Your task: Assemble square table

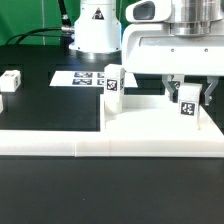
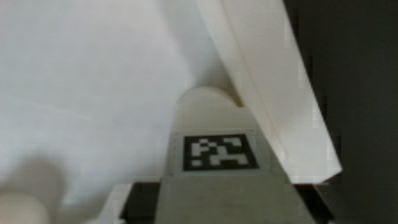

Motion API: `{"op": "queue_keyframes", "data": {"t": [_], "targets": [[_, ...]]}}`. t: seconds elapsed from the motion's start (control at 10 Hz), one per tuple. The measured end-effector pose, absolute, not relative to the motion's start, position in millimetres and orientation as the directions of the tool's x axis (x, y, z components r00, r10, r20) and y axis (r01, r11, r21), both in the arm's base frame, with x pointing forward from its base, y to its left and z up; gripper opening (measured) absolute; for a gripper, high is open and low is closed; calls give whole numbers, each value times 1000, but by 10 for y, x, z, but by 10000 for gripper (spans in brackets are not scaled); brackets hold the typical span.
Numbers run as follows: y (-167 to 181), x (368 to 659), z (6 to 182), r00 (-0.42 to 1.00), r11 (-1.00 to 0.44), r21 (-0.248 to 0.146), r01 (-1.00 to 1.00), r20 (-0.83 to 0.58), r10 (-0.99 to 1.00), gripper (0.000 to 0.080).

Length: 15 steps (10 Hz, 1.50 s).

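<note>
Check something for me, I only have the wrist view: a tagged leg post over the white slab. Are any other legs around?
Observer: Yes. A second leg post stands upright near the edge of the square tabletop on the exterior view's left.
Operator: Where is that relative to the gripper?
Observer: It is to the exterior view's left of the gripper, which holds the held leg post above the tabletop.
Operator: Any more?
Observer: A third leg post sits off the tabletop on the black table, far on the exterior view's left.
</note>
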<state>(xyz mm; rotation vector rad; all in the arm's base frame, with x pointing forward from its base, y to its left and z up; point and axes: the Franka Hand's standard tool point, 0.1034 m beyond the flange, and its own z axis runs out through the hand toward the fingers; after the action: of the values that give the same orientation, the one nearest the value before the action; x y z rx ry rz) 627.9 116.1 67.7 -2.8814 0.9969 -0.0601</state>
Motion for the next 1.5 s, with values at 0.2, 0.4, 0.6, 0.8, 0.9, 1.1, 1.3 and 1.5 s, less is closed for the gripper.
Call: {"op": "queue_keyframes", "data": {"t": [0.2, 0.4, 0.6, 0.8, 0.9, 1.1, 1.3, 1.5], "targets": [[1179, 6279, 695, 593, -590, -81, -803, -18, -805, 288], [1163, 6283, 692, 321, -315, -83, -945, -61, -945, 288], [1177, 6285, 697, 78, -72, -62, -995, -94, -992, 290], [1201, 6290, 696, -161, 167, -42, -985, -126, -979, 290], [1210, 6270, 680, -196, 202, -35, -979, -125, -973, 290], [1212, 6240, 663, -184, 189, -27, -982, -121, -975, 290], [1216, 6240, 664, -114, 118, -36, -992, -113, -987, 448], [1272, 6229, 668, 275, -270, -68, -960, -73, -959, 574]]}}
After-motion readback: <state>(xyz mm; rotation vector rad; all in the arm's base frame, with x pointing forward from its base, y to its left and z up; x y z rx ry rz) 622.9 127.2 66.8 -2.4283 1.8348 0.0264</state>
